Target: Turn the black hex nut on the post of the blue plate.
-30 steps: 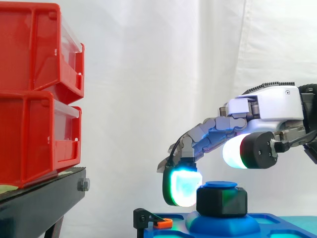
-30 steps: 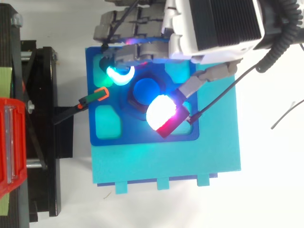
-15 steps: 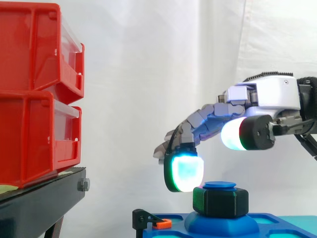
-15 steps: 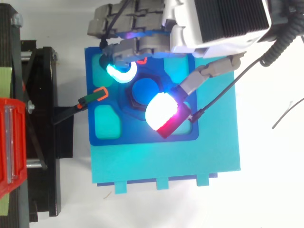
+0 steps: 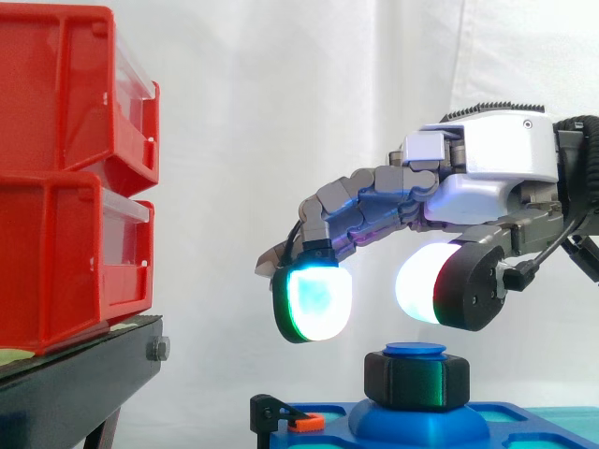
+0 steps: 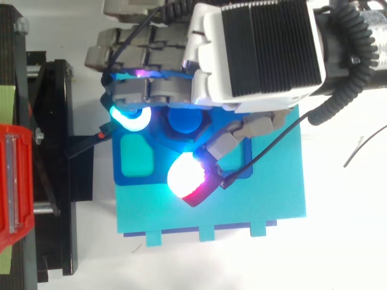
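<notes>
- The grey-and-white robot hand (image 5: pixel 496 168) hangs with its fingers spread and gently bent. It holds nothing, and its glowing fingertips (image 5: pixel 314 297) touch nothing.
- Directly below the gap between thumb and fingers sits the black plastic hex nut (image 5: pixel 416 379). It is chunky and flat-sided, with a green glint on its front face. It sits on the round blue post (image 5: pixel 416 349), whose cap shows above it.
- The side view shows open air between the pads and the nut. In the top view the hand covers part of the nut.
- Under the nut, the blue plate (image 5: pixel 328 432) rests on a flat turquoise base (image 6: pixel 242 208).
- Beyond the fingertips, red plastic bins (image 5: pixel 65 168) are stacked on a black stand (image 5: pixel 75 383).
</notes>
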`<action>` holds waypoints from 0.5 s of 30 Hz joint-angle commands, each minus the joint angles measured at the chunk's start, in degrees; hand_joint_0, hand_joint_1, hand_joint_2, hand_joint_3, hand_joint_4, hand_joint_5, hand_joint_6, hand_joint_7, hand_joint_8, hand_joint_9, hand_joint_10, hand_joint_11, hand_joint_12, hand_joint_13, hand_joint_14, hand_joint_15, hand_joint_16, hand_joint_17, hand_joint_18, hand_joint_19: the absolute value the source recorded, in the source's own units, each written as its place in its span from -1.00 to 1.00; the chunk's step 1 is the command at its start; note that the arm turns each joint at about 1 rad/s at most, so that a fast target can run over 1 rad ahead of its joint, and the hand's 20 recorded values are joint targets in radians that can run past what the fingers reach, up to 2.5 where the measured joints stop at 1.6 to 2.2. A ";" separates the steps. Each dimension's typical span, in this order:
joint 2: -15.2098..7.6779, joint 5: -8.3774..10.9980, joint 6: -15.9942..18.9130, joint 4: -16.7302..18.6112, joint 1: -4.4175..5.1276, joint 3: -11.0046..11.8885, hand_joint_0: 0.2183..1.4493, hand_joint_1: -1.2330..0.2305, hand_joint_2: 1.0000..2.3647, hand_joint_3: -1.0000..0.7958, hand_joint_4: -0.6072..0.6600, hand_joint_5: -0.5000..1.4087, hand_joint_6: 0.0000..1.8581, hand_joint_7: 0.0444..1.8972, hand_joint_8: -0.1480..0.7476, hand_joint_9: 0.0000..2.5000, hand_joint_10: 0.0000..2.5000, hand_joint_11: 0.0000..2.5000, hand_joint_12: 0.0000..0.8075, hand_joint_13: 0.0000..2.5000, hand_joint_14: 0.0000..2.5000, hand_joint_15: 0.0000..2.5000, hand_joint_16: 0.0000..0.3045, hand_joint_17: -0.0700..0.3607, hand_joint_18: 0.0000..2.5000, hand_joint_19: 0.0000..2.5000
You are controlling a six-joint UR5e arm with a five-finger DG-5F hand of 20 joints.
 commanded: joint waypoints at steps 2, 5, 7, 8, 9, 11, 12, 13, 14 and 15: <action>0.00 1.44 -0.46 -0.48 0.90 0.02 -0.80 0.06 -1.00 -0.44 0.41 -0.67 -0.46 0.20 0.03 -0.68 -1.00 -0.92 0.07 -0.68 -1.00 -0.92 -0.55 0.05 -0.78 -0.88; 0.00 1.52 -0.54 -1.00 1.16 0.02 -0.79 0.20 -1.00 -0.44 0.41 -0.66 -0.43 0.18 0.04 -0.68 -1.00 -0.92 0.07 -0.68 -1.00 -0.91 -0.55 0.04 -0.80 -0.88; 0.00 1.70 -0.54 -1.27 1.25 0.02 -0.79 0.22 -1.00 -0.44 0.40 -0.65 -0.41 0.17 0.05 -0.67 -1.00 -0.91 0.07 -0.68 -1.00 -0.91 -0.55 0.04 -0.80 -0.88; 0.00 1.96 -0.54 -1.44 1.33 0.02 -0.79 0.22 -1.00 -0.44 0.41 -0.65 -0.40 0.14 0.05 -0.67 -1.00 -0.92 0.07 -0.68 -1.00 -0.91 -0.55 0.04 -0.80 -0.88; 0.00 2.14 -0.54 -1.62 1.42 0.02 -0.79 0.22 -1.00 -0.44 0.40 -0.65 -0.38 0.14 0.06 -0.67 -1.00 -0.91 0.07 -0.68 -1.00 -0.91 -0.55 0.04 -0.80 -0.88; 0.00 2.23 -0.63 -1.97 1.51 0.02 -0.78 0.23 -1.00 -0.44 0.40 -0.65 -0.38 0.13 0.05 -0.67 -1.00 -0.91 0.06 -0.69 -1.00 -0.91 -0.56 0.03 -0.81 -0.87; 0.00 2.31 -0.63 -2.23 1.60 0.02 -0.77 0.24 -1.00 -0.44 0.39 -0.65 -0.38 0.14 0.05 -0.67 -1.00 -0.92 0.05 -0.69 -1.00 -0.92 -0.56 0.02 -0.81 -0.88; 0.00 2.31 -0.63 -2.32 1.60 0.02 -0.77 0.24 -1.00 -0.44 0.41 -0.65 -0.37 0.14 0.05 -0.67 -1.00 -0.92 0.05 -0.69 -1.00 -0.92 -0.56 0.02 -0.81 -0.88; 0.00 2.31 -0.63 -2.41 1.69 0.02 -0.76 0.25 -1.00 -0.44 0.40 -0.65 -0.38 0.14 0.04 -0.67 -1.00 -0.91 0.05 -0.69 -1.00 -0.92 -0.56 0.02 -0.81 -0.87; 0.08 2.31 -0.63 -2.50 1.69 0.02 -0.75 0.25 -1.00 -0.44 0.39 -0.65 -0.38 0.14 0.04 -0.67 -1.00 -0.92 0.04 -0.69 -1.00 -0.92 -0.57 0.01 -0.82 -0.87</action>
